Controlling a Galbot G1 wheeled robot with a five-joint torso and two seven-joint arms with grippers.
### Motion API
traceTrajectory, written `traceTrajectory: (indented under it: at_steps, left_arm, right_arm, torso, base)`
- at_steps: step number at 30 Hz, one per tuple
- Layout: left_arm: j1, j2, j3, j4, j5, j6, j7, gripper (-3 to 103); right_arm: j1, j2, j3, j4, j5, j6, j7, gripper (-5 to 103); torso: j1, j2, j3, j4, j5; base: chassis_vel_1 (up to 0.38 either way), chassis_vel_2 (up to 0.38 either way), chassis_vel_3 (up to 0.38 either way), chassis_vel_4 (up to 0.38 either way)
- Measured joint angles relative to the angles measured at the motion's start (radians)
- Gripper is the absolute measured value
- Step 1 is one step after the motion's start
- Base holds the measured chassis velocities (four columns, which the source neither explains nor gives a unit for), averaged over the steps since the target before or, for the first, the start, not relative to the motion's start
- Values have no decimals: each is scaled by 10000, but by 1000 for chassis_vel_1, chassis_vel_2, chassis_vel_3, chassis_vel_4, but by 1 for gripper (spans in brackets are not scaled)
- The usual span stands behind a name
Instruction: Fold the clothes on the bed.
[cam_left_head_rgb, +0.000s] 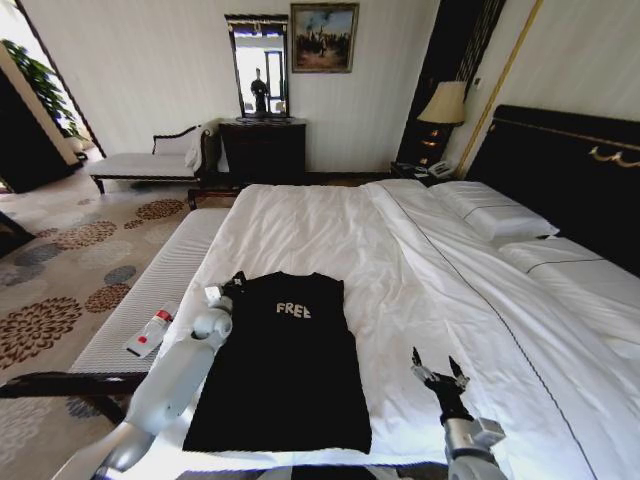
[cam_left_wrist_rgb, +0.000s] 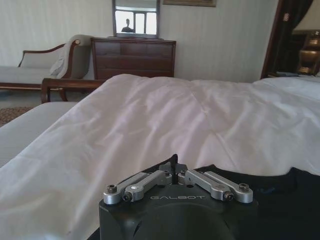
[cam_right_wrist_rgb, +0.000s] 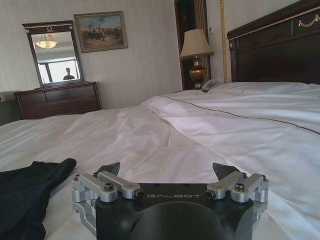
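A black T-shirt (cam_left_head_rgb: 285, 370) with white "FREE" lettering lies flat on the white duvet of the bed (cam_left_head_rgb: 330, 220), collar toward the far side and its sides straight. My left gripper (cam_left_head_rgb: 232, 286) sits at the shirt's far-left shoulder corner. In the left wrist view this gripper (cam_left_wrist_rgb: 174, 164) is shut, with the black cloth (cam_left_wrist_rgb: 285, 187) drawn up to its tips. My right gripper (cam_left_head_rgb: 440, 364) hovers open over bare duvet to the right of the shirt. In the right wrist view its fingers (cam_right_wrist_rgb: 111, 168) stand wide apart, with the shirt (cam_right_wrist_rgb: 27, 192) off to one side.
A white-cushioned bench (cam_left_head_rgb: 170, 275) runs along the bed's left side with a red-and-white object (cam_left_head_rgb: 150, 333) on it. Pillows (cam_left_head_rgb: 495, 215) and the dark headboard (cam_left_head_rgb: 570, 170) are at the right. A dresser (cam_left_head_rgb: 262, 150) and a lamp (cam_left_head_rgb: 445, 105) stand beyond the bed.
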Motion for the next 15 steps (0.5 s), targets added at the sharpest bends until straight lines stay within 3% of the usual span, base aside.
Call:
traceTrajectory:
  at_steps: [15]
  left_arm:
    - [-627, -276, 2212, 743, 1009, 174, -240, 0]
  right_arm:
    - [-74, -64, 378, 40, 403, 16, -46, 100]
  torso:
    - [0, 1, -1, 1, 1]
  base:
    - [0, 0, 0, 0]
